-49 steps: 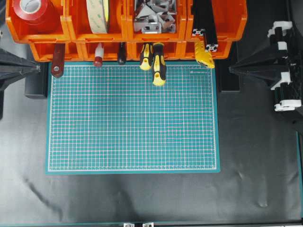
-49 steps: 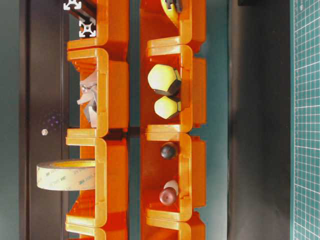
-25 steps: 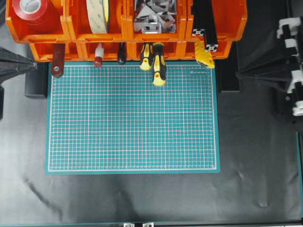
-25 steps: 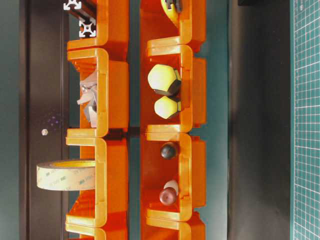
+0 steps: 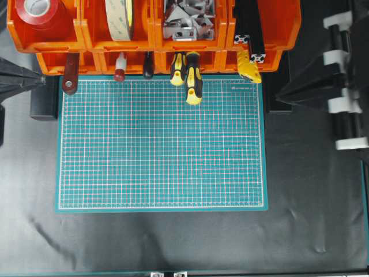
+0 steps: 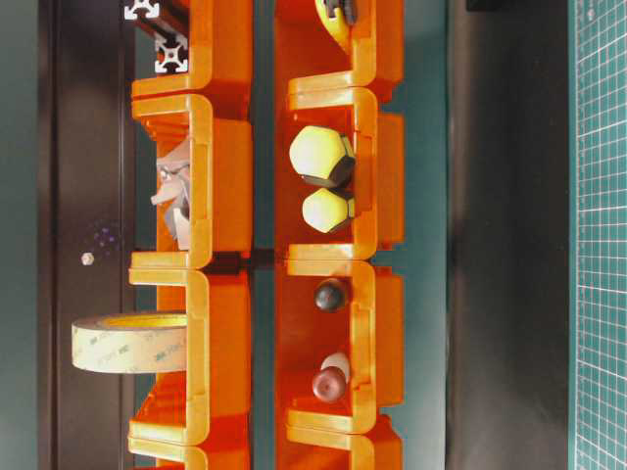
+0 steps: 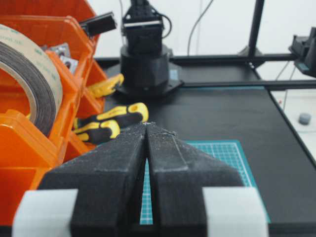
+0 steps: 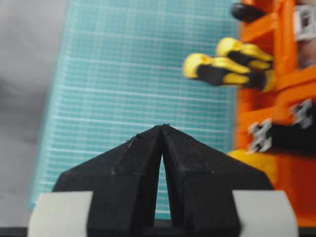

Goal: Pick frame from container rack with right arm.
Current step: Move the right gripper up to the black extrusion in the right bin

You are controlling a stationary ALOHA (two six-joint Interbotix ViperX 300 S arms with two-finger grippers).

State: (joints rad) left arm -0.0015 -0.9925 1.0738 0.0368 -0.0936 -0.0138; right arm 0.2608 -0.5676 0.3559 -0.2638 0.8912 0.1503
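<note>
Two pale slotted ends of the frame (image 5: 249, 40) poke out of the rightmost upper bin of the container rack (image 5: 271, 26), the black bars running back into the bin, so they lie lengthwise where fingers could close on an exposed end from the open front. Both pairs of fingers are pressed together and hold nothing: the right fingers (image 8: 162, 129) meet at their tips just beyond the green mat's edge, with the frame (image 8: 281, 136) ahead and off to their right, well apart from them. In my judgement the reach toward the rack is only starting, and the fingers will need to part first.

From overhead, the right arm (image 5: 331, 86) sits beyond the mat's right edge, level with the rack's lower row; the wrist view cannot give that layout. The right wrist view shows how the frame ends lie relative to the fingertips. At surface level, the square cut ends (image 6: 157, 34) appear at the top corner, but no arm. From the left wrist, closed left fingers (image 7: 146, 128) point past the screwdrivers (image 7: 111, 123).
</note>
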